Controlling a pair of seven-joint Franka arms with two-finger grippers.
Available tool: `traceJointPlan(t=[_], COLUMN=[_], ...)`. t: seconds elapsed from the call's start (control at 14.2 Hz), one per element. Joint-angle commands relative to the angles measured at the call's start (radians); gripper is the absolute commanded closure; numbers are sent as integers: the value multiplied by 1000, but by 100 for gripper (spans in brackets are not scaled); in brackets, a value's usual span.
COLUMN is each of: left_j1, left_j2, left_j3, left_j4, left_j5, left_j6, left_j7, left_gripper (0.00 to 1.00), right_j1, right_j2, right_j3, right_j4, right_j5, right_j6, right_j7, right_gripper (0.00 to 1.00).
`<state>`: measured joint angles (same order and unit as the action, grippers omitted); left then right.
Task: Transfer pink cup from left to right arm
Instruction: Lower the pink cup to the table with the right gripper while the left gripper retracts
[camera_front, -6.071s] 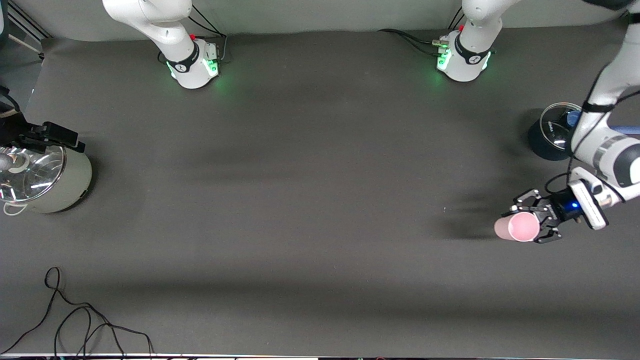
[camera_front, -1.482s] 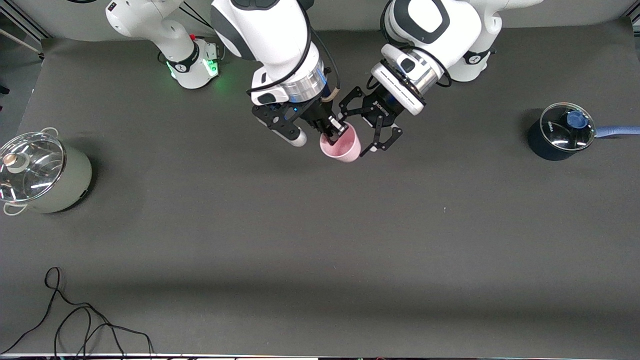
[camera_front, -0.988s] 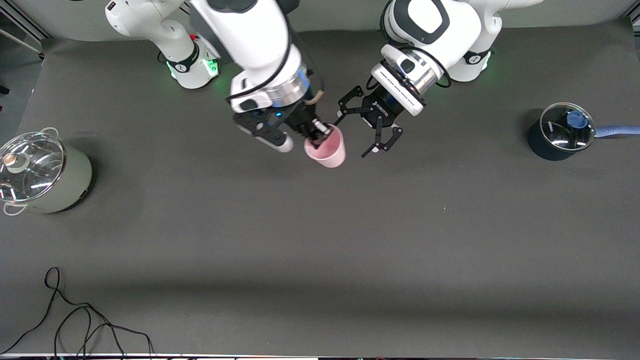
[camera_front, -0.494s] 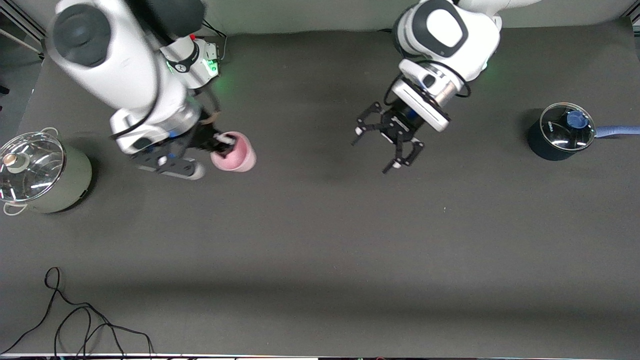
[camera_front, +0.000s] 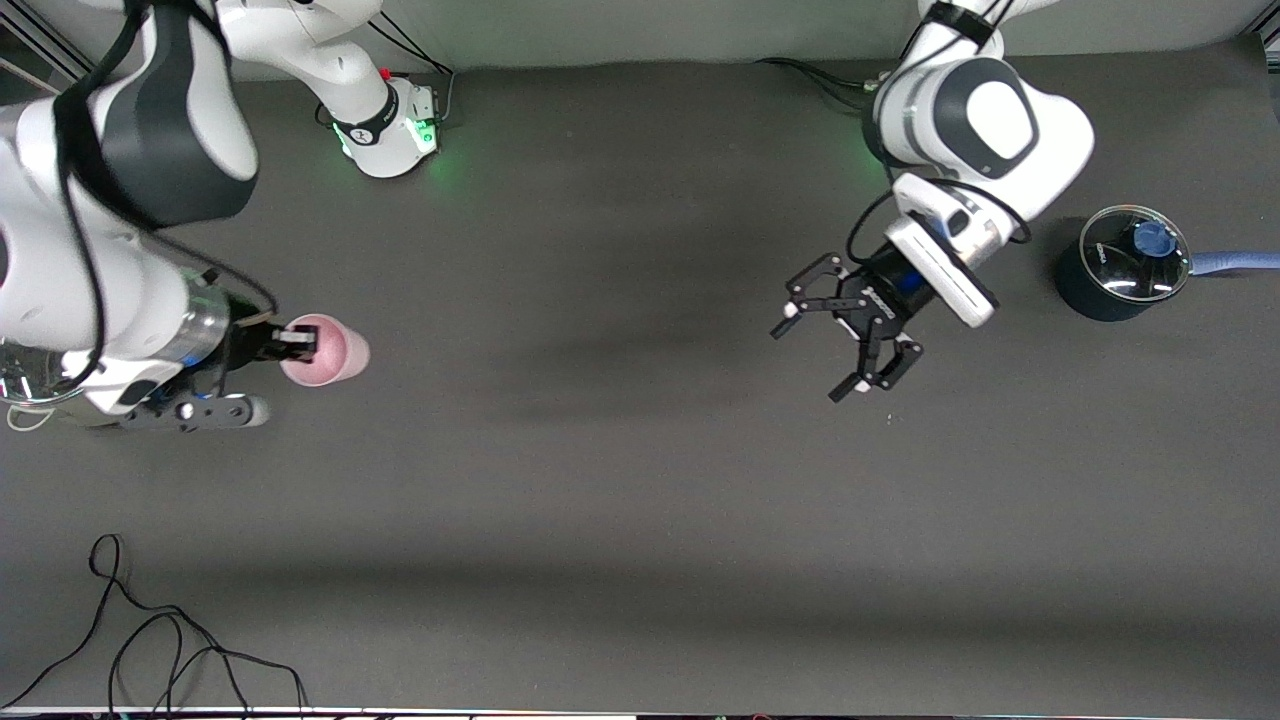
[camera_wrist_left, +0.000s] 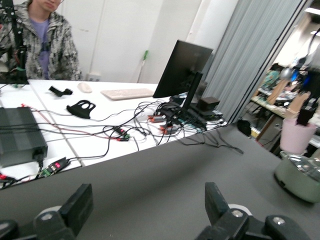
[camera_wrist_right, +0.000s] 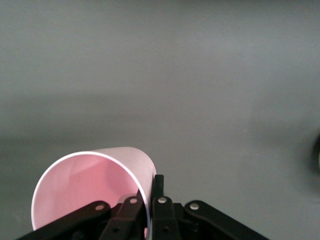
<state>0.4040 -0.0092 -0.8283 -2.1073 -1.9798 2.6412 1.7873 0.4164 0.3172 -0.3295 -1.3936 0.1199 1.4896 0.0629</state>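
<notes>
The pink cup (camera_front: 325, 350) is held by its rim in my right gripper (camera_front: 298, 343), in the air over the table at the right arm's end. In the right wrist view one finger is inside the pink cup (camera_wrist_right: 90, 182) and one outside, so the right gripper (camera_wrist_right: 150, 196) is shut on the wall. My left gripper (camera_front: 812, 358) is open and empty over the table toward the left arm's end. In the left wrist view the left gripper (camera_wrist_left: 148, 210) has its fingers (camera_wrist_left: 82, 207) wide apart, and the cup (camera_wrist_left: 296, 136) shows far off.
A grey-green pot with a glass lid (camera_front: 25, 385) stands under the right arm, mostly hidden; it also shows in the left wrist view (camera_wrist_left: 299, 177). A dark blue pot with a glass lid (camera_front: 1120, 262) stands at the left arm's end. A black cable (camera_front: 150, 640) lies near the front edge.
The right arm has carried the pink cup from the table's middle to its own end, beside the grey-green pot. The left gripper, open and empty, has drawn back toward its end.
</notes>
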Motion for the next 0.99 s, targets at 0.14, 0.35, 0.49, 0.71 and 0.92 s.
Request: traceJointPlan(t=[0.14, 0.35, 0.49, 0.71, 0.92], left_j1=[201, 355, 442, 567, 644], left_j2=[6, 17, 18, 17, 17], left_j3=[-3, -3, -3, 0, 0], left_j4=[-42, -24, 6, 68, 243], left_j5=[160, 437, 576, 788, 1124], left_j6=[-312, -537, -676, -864, -1077], left_j7=[-15, -205, -307, -463, -806], left_gripper=[1, 1, 1, 1, 1], right_j1=[16, 16, 16, 22, 24], right_j2=[-150, -170, -181, -169, -112], right_j3=[-101, -144, -155, -155, -155], right_j4=[-396, -595, -721, -853, -877], right_j5=[0, 1, 1, 3, 49], right_j6=[288, 498, 650, 869, 954], right_j7=[-190, -277, -304, -305, -307], right_gripper=[100, 100, 100, 100, 100])
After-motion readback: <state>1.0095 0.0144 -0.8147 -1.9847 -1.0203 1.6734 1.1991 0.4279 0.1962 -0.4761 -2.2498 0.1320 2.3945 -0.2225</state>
